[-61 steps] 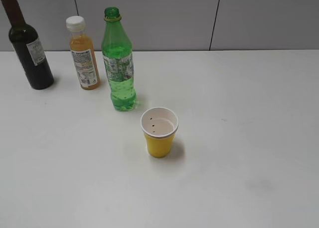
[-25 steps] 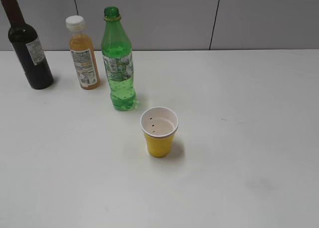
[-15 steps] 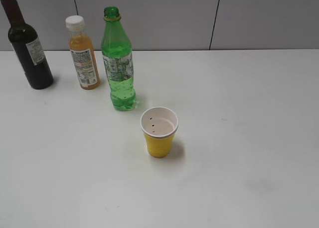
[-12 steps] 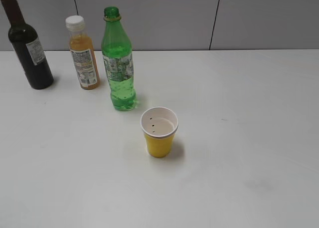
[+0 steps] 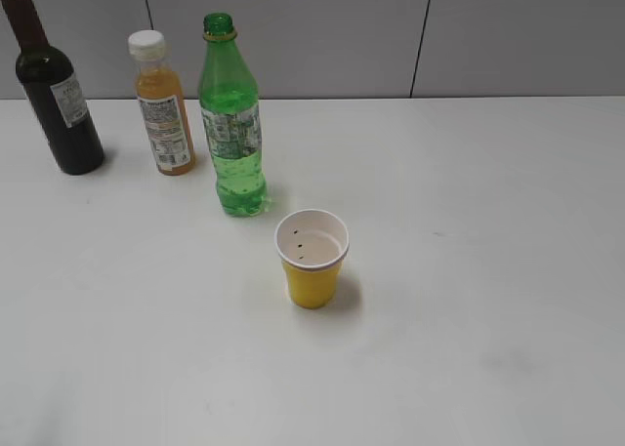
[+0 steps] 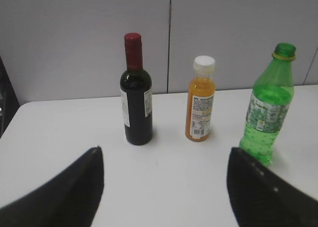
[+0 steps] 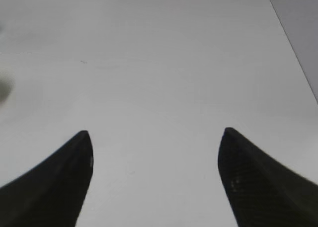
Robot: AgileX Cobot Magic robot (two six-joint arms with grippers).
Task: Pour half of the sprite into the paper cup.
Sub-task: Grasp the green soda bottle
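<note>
Sprite bottle [image 5: 232,119]: stands upright on the white table [image 5: 469,270], green cap on; clear fizzy liquid fills most of it. From my left wrist it sits at the right of the row [image 6: 267,105].
Paper cup [image 5: 312,258]: yellow outside, white inside, upright, near the sprite bottle and in front of it to the right, not touching; a few dark specks show on its inner wall.
Orange juice bottle [image 5: 162,104]: white cap on, just left of the sprite bottle, apart from it.
Wine bottle [image 5: 54,85]: dark, red-topped, farthest left, well apart from the cup.
My left gripper [image 6: 164,187]: fingers spread wide, nothing between them, facing the three bottles from a distance.
My right gripper [image 7: 155,177]: fingers spread wide, holding nothing, over bare table.
</note>
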